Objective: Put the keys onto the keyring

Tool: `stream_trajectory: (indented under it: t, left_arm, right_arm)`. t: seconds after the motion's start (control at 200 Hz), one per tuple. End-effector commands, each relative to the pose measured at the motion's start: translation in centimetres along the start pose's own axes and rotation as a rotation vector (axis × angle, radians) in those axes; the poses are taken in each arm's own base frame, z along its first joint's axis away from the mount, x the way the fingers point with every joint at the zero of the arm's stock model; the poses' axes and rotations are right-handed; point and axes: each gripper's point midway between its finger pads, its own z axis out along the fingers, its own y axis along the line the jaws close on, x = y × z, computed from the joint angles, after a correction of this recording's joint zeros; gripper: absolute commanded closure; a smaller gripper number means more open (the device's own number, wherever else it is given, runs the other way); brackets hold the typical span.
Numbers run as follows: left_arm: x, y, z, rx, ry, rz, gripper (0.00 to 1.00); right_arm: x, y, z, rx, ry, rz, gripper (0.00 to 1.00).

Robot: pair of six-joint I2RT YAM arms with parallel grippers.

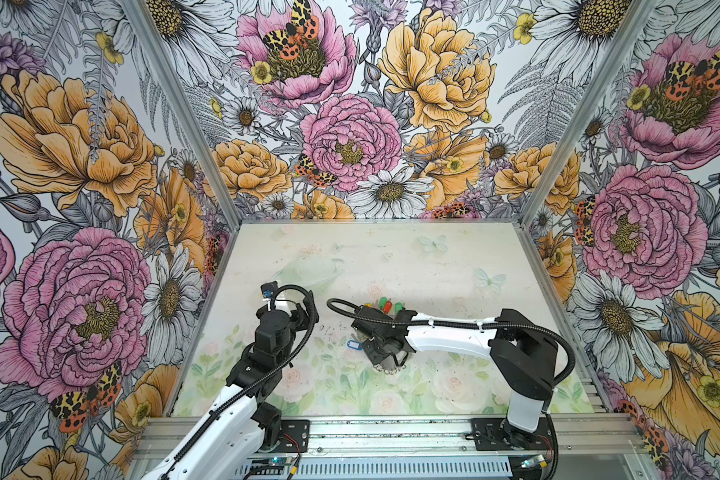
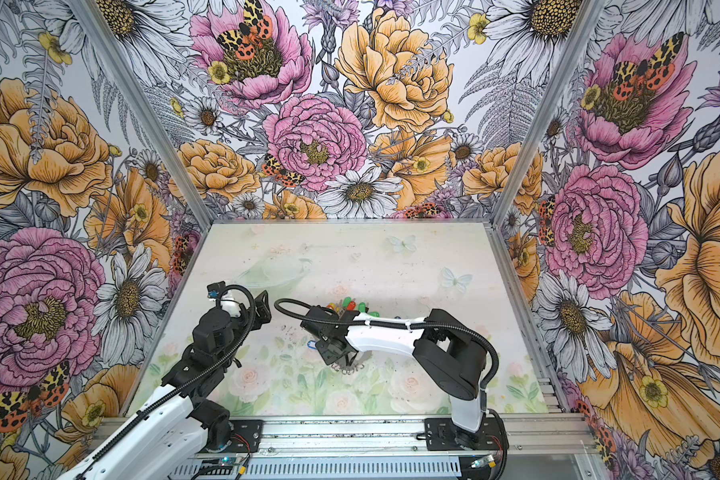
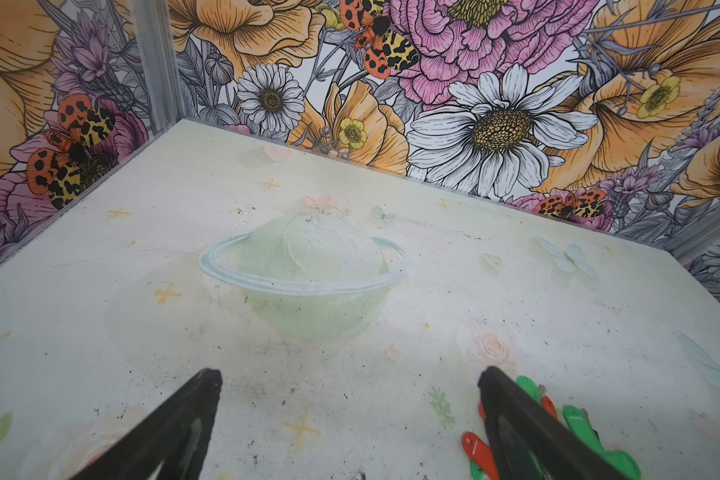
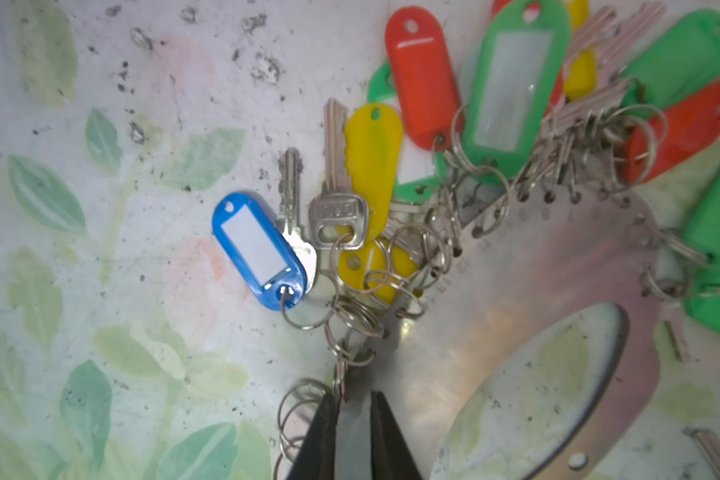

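keyring (image 4: 516, 291) flat on table (image 1: 391, 257), mid-workspace, mostly under right gripper (image 4: 352, 399), whose tips sit at its rim. keys (image 1: 387, 306) fan out behind it on the far side. Lone tag (image 1: 353, 345) lies just left of it. Left gripper (image 3: 350, 374) sits further left, apart from the keyring.

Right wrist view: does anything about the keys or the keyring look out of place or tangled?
Mostly the blue tag: it lies apart from the other tags, seemingly joined to the keyring only through a tangled bunch of small rings. The table is also speckled with dark marks.
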Motion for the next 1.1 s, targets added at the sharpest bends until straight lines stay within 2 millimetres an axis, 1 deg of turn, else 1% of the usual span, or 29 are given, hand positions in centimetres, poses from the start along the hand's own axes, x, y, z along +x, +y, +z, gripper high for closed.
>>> stream_trajectory:
  t: [0.0,0.09,0.255,0.355,0.475,0.811,0.946,1.096]
  left_arm:
    - [0.2,0.2,0.2,-0.003,0.006,-0.015,0.01]
    - [0.2,0.2,0.2,-0.004,0.006,-0.015,0.01]
    - [0.3,0.2,0.2,-0.003,0.006,-0.016,0.01]
    - [0.3,0.2,0.2,-0.001,0.008,-0.015,0.01]
    - [0.3,0.2,0.2,-0.003,0.007,-0.015,0.01]
    - [0.2,0.3,0.2,-0.004,0.005,-0.015,0.01]
    - [0.2,0.3,0.1,-0.006,0.005,-0.014,0.01]
    - [0.0,0.5,-0.1,-0.016,-0.005,-0.019,0.01]
  right_arm:
    - [-1.5,-0.4,-1.7,0.007,-0.074,-0.019,0.76]
    - [-2.0,-0.4,-2.2,0.006,-0.092,-0.026,0.74]
    - [-2.4,-0.2,-2.4,0.003,-0.1,-0.045,0.74]
    - [-2.3,-0.2,-2.0,0.015,-0.092,-0.059,0.74]
    - [-2.1,0.2,-1.6,0.014,-0.084,-0.075,0.73]
    - [-1.6,0.5,-0.4,0.037,-0.06,-0.105,0.72]
    - [-1.3,0.9,-0.2,0.04,-0.055,-0.122,0.72]
    - [-1.3,0.7,0.0,0.065,-0.057,-0.13,0.7]
